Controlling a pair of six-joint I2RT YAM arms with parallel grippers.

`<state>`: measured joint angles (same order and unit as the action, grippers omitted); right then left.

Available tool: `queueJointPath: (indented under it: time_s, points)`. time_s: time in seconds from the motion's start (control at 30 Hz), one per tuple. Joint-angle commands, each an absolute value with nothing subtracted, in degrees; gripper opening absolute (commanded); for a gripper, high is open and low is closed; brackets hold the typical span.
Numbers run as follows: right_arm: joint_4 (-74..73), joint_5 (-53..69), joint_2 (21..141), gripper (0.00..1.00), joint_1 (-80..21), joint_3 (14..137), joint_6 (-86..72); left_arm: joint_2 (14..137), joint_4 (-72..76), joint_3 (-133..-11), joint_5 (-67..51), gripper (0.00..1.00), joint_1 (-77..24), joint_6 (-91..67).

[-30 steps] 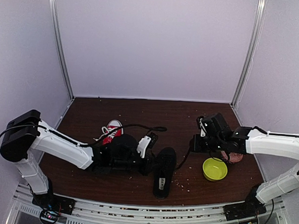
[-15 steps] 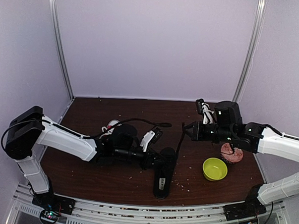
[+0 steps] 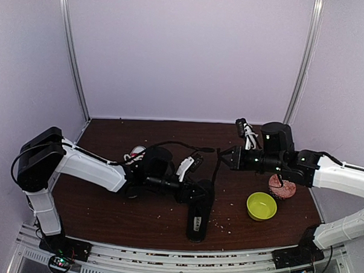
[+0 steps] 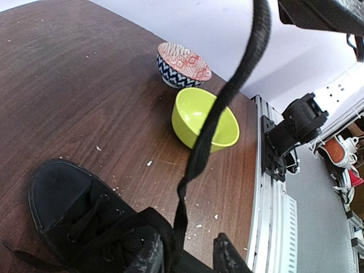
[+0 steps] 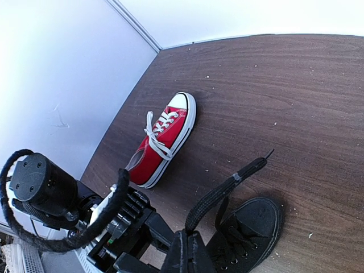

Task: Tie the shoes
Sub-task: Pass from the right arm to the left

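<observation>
We see a dark wooden worktop (image 3: 109, 139) scattered with pale crumbs, with two robot arms reaching in from the near edge. A black shoe (image 3: 198, 213) lies near the middle of the worktop, slightly toward the front. A red sneaker (image 3: 135, 154) with white laces and a white toe cap lies on its sole farther back and to the left. It is well apart from the black shoe and, from above, partly hidden by the left arm.

The left end effector (image 4: 190, 256) sits low over the black shoe's laced area. Its fingers (image 4: 152, 253) stand narrowly apart, and a black lace (image 4: 227, 96) runs down from above into the gap between them. We cannot tell whether the fingers press on it.

The right end effector (image 5: 186, 244) hangs above the worktop, just behind and to the right of the black shoe. Its fingers are closed together on the same black lace, which stretches up from the shoe to this grip, its short free end sticking out beyond.

To the right of the black shoe stands a yellow-green bowl (image 3: 261, 206). Just behind it is a patterned bowl (image 3: 282, 188), red and white inside and dark blue and white outside.
</observation>
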<state>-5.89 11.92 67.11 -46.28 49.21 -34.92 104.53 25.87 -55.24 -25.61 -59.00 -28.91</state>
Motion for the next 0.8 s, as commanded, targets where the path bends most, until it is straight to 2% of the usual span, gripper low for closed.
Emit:
queueJointPath:
  time_s: [0.0,0.37,0.57,0.77]
  points:
    - [-3.8,12.7,68.2,0.0,-46.7,49.5,-35.6,106.1,27.5,-58.2,-25.9,0.36,-58.6,-27.5]
    - [-3.0,13.7,70.3,0.0,-46.8,51.6,-36.1,108.8,23.6,-62.2,-25.2,0.4,-58.2,-26.6]
    - [-1.4,12.6,70.5,0.0,-46.7,51.5,-37.3,107.4,21.1,-61.5,-22.8,0.58,-58.1,-26.2]
    - [-0.6,12.9,72.0,0.0,-46.7,52.5,-37.8,108.5,19.8,-62.2,-24.2,0.6,-58.1,-27.0]
